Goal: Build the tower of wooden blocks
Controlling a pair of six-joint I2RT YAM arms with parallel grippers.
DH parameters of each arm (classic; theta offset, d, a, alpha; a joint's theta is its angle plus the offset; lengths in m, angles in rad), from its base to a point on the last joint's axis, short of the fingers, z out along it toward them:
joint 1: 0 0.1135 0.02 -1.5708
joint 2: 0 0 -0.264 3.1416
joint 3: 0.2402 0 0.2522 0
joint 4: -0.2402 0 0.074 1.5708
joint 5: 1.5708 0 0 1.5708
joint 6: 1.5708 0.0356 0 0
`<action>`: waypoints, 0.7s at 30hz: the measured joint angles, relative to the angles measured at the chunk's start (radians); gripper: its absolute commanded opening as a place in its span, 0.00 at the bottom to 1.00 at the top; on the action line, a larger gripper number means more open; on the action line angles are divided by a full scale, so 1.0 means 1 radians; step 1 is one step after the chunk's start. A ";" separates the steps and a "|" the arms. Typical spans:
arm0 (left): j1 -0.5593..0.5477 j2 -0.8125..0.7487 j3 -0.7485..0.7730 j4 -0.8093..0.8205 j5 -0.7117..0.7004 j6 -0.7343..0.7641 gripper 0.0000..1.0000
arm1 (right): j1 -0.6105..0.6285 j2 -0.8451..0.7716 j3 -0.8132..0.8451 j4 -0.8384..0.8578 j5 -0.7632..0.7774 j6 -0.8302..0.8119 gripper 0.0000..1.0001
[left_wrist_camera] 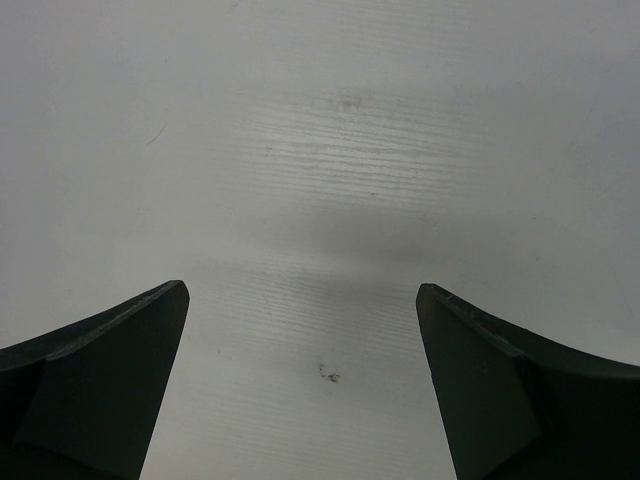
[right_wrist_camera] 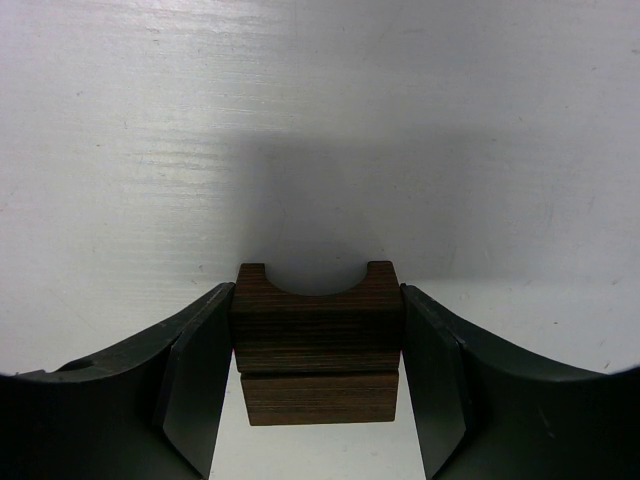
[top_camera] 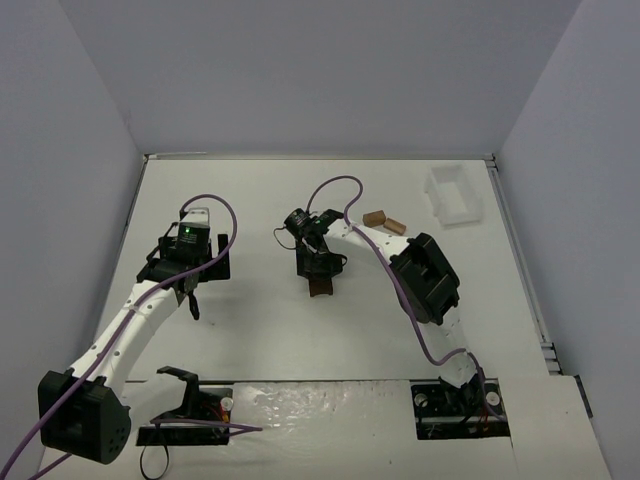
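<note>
My right gripper (top_camera: 321, 278) (right_wrist_camera: 318, 300) is shut on a dark brown wood block with an arched notch (right_wrist_camera: 318, 315), its pads pressing both of the block's sides. A second dark brown block (right_wrist_camera: 320, 397) lies flush against the notched one on the side nearer the wrist; together they show as one dark lump (top_camera: 321, 288) at the table's middle. Two light tan blocks (top_camera: 375, 217) (top_camera: 396, 226) lie on the table behind and to the right of it. My left gripper (top_camera: 190, 298) (left_wrist_camera: 302, 290) hangs open over bare table on the left, nothing between its fingers.
A white rectangular tray (top_camera: 452, 195) sits at the back right near the table's edge. Grey walls enclose the white table (top_camera: 260, 330) on the left, back and right. Purple cables loop over both arms.
</note>
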 measured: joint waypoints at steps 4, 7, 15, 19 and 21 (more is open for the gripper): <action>0.000 0.000 0.000 0.000 0.006 0.000 0.97 | 0.000 -0.002 -0.003 0.000 0.000 0.004 0.22; 0.000 0.000 0.000 0.000 0.008 0.000 0.97 | 0.000 -0.003 -0.004 0.000 0.000 0.008 0.25; 0.000 -0.001 0.000 0.000 0.012 0.000 0.97 | 0.001 -0.003 -0.006 -0.002 0.002 0.017 0.36; 0.000 -0.001 0.000 0.000 0.013 0.000 0.97 | 0.001 -0.004 -0.006 -0.002 0.003 0.018 0.45; 0.000 -0.001 0.000 0.000 0.013 0.000 0.97 | 0.001 -0.004 -0.006 -0.002 0.003 0.018 0.50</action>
